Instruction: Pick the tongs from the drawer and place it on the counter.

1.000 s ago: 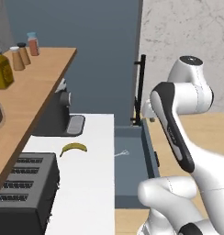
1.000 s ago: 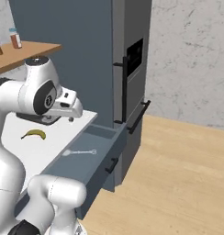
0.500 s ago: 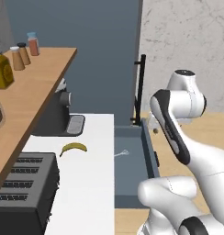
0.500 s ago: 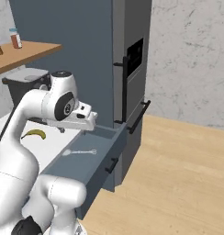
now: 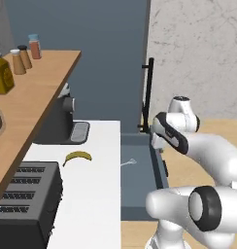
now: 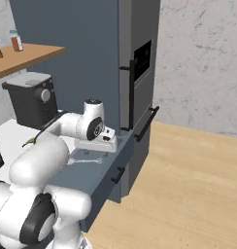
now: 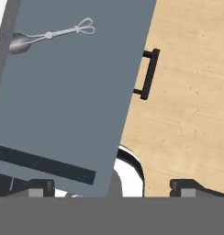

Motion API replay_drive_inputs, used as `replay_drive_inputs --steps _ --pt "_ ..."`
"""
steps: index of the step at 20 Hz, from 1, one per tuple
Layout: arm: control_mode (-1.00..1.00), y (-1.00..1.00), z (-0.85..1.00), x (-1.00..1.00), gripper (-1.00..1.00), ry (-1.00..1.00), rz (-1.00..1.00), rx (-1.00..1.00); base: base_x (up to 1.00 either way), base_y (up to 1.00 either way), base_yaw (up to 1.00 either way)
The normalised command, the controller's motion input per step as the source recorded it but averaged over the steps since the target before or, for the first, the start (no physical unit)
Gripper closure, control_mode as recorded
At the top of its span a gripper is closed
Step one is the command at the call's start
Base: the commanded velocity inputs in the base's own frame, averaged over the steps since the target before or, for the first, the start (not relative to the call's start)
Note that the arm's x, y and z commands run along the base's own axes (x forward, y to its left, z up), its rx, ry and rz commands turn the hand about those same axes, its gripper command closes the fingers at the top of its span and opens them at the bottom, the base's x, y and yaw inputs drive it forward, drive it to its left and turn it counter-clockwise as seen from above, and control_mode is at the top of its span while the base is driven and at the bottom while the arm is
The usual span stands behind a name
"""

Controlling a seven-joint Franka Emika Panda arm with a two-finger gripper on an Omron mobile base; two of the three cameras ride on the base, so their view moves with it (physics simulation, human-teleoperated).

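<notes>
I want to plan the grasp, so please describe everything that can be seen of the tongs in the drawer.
The tongs are a thin, silver, metal-looking utensil with a round spoon-like head at one end, a small pivot along the shaft, and two small wire loop handles at the other. They lie flat on the floor of the open slate-blue drawer, near the drawer's edge next to the white counter. Nothing else touches them; the claw is apart from them.
</notes>
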Motion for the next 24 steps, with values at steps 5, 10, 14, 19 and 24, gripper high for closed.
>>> replay_drive_inputs --steps 5,10,14,19,24 --pt "-1.0 -0.03 -0.88 0.76 -1.0 0.21 0.0 0.0 0.0 0.0 0.0" --pt "-1.0 -0.08 -0.42 0.41 -1.0 0.12 0.0 0.01 0.0 0.0 0.0" --pt "-1.0 -0.25 -0.58 0.06 -1.0 0.14 0.0 0.0 0.0 0.0 0.0" --pt "-1.0 -0.24 -0.76 0.12 -1.0 0.09 0.0 0.0 0.0 0.0 0.0" --pt "-1.0 -0.48 -0.7 -0.04 -1.0 0.08 0.0 0.0 0.0 0.0 0.0"
